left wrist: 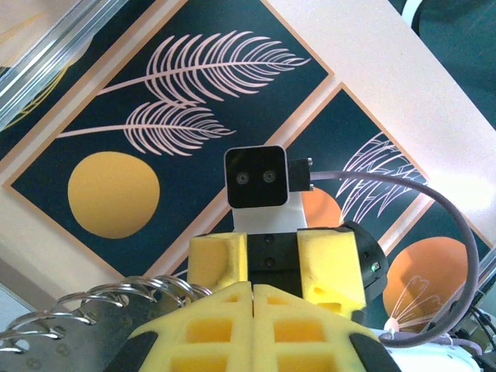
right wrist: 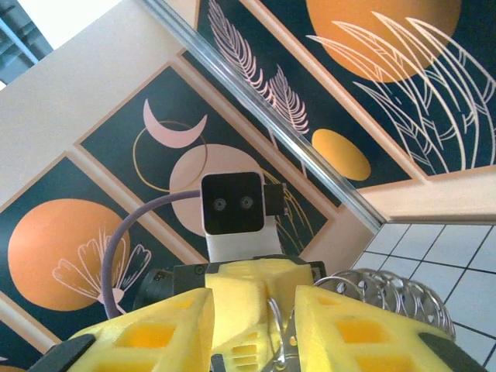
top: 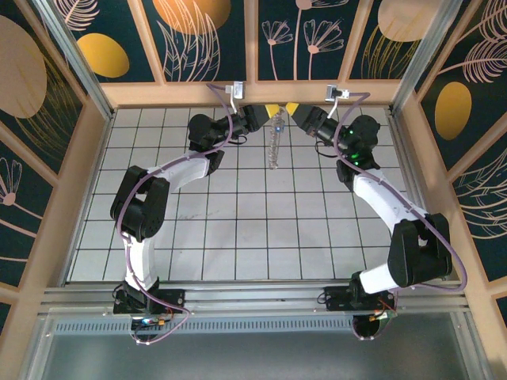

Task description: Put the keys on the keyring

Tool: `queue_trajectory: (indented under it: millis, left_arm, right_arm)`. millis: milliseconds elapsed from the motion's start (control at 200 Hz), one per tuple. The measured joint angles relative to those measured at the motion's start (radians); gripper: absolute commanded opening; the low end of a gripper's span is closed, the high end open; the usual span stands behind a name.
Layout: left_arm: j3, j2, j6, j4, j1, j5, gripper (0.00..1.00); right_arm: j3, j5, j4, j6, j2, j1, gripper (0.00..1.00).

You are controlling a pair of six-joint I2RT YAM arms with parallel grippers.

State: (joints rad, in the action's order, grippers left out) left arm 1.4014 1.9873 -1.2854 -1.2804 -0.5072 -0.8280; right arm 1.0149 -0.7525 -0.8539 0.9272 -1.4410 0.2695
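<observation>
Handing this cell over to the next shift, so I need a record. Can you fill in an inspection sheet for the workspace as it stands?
Surface: white tiled table, dark grid lines.
Job's things: keyring dangles from where the two gripper tips meet, near the far edge.
Clutter: nothing seen.
Grippers: left gripper shut; right gripper open, a loop of ring wire in its gap.
Cables: purple cable runs along each arm to its wrist camera.
Surroundings: wooden frame; dark panels with leaf and orange disc prints.
</observation>
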Motion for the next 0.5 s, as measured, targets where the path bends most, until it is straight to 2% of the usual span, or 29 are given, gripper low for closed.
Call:
queue_trajectory:
  millis: [500]
  left_arm:
    - [0.0,0.0,-0.003,-0.002,0.0,0.002,0.0]
  right_arm:
    - [0.0,0.001,-0.004,0.0,0.0,0.02,0.33]
